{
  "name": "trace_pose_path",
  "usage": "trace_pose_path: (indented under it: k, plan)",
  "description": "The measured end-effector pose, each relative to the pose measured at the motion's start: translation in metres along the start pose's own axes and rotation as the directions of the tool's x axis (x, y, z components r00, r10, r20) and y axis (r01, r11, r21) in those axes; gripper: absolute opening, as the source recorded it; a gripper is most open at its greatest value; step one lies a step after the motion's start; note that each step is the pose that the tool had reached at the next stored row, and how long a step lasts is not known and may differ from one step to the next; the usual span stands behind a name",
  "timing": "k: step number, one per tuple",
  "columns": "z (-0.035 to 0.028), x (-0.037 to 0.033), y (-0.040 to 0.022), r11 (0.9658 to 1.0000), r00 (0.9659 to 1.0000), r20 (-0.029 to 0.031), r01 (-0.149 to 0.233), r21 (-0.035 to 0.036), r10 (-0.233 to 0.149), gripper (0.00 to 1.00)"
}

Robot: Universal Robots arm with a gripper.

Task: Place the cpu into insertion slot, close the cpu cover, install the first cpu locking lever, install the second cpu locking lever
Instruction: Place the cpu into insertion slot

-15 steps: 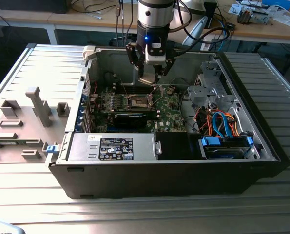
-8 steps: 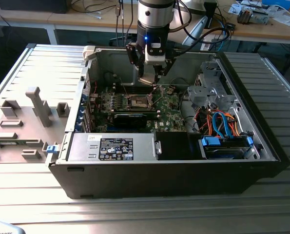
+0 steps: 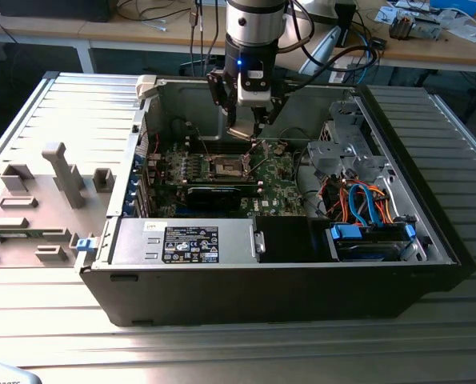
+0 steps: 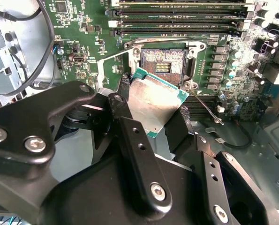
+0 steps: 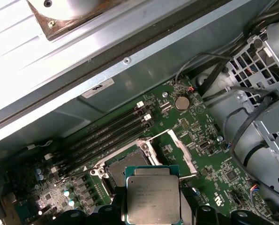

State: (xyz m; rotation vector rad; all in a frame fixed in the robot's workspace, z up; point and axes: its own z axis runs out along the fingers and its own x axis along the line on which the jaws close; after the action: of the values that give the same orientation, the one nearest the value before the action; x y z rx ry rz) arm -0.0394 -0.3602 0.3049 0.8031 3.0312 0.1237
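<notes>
Far on the exterior view's left, grey plastic fixture blocks [image 3: 62,172] sit on the ribbed metal tabletop [image 3: 222,344]. Next over is the open black-and-silver computer case [image 3: 302,280], with the green motherboard [image 3: 274,188] lying flat inside. The black two-finger tool [image 3: 252,136] hangs over the board's far side, near the long narrow memory slots [image 4: 177,21]. The tool is closed partway, with its fingers [image 4: 134,140] clamped on opposite edges of the small flat square silver-grey cpu [image 4: 153,103]. The cpu sits tilted in the second wrist view. It is held clear of the small square insertion slot [image 4: 163,63] but close beside it, not seated. The slot's brownish-gold contact field is exposed. In the first wrist view, the thin silver metal-frame cpu cover [image 5: 184,157] stands swung open at the slot's edge. On the exterior view's right are the silver drive cage [image 3: 342,152] and blue and orange cables [image 3: 358,200].
</notes>
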Motion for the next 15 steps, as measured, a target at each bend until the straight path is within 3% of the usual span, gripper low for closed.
trace_pose_path:
  k: [15]
  plan:
    - [0.0,0.0,0.0,0.9998,0.9998,0.0016,-0.02,-0.0003,0.02,0.55]
